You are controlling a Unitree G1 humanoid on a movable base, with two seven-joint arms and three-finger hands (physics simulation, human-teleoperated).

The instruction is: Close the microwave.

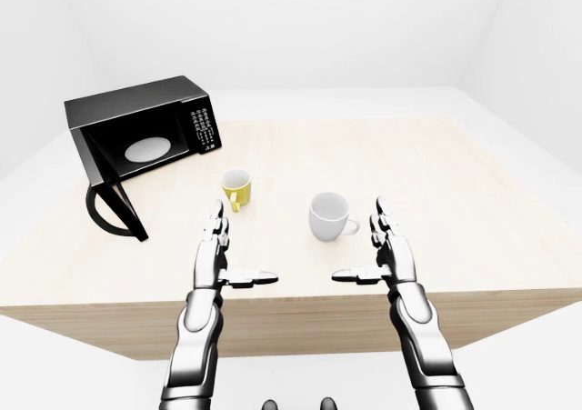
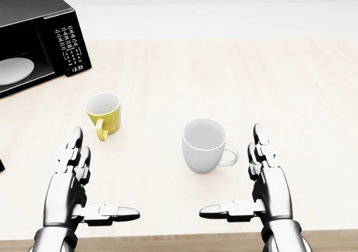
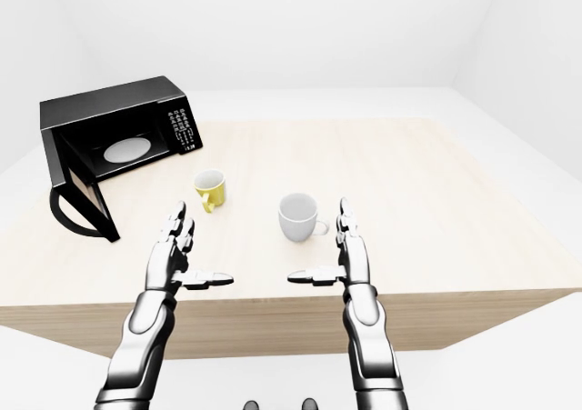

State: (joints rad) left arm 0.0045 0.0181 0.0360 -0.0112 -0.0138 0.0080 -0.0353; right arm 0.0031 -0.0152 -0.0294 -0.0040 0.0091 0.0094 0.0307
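Microwave (image 1: pixel 141 137), black, stands at the upper left of the left-eye view on the pale wooden worktop (image 1: pixel 455 192), well apart from both hands and up and to the left of the left hand (image 1: pixel 215 255). Its door (image 1: pixel 114 210) is swung fully open toward the lower left, leaving the cavity exposed with a white turntable plate (image 1: pixel 148 148) visible inside; the keypad panel (image 2: pixel 70 48) on its right side shows a lit clock display in the head view. Left hand is held above the near edge of the worktop, fingers (image 2: pixel 74 151) extended and close together, thumb pointing inward toward the right hand; it holds nothing. Right hand (image 1: pixel 388 251) mirrors it, fingers straight and close together, thumb pointing inward to the left, likewise holding nothing. Yellow mug (image 2: pixel 104 113) stands upright just beyond the left hand's fingertips, slightly to their right, handle turned toward the hand, between that hand and the microwave. White mug (image 2: pixel 205 146) stands upright between the two hands, nearer the right one, its handle pointing toward the right hand's fingers. Neither hand touches either mug. Both arms enter from the bottom of the views.
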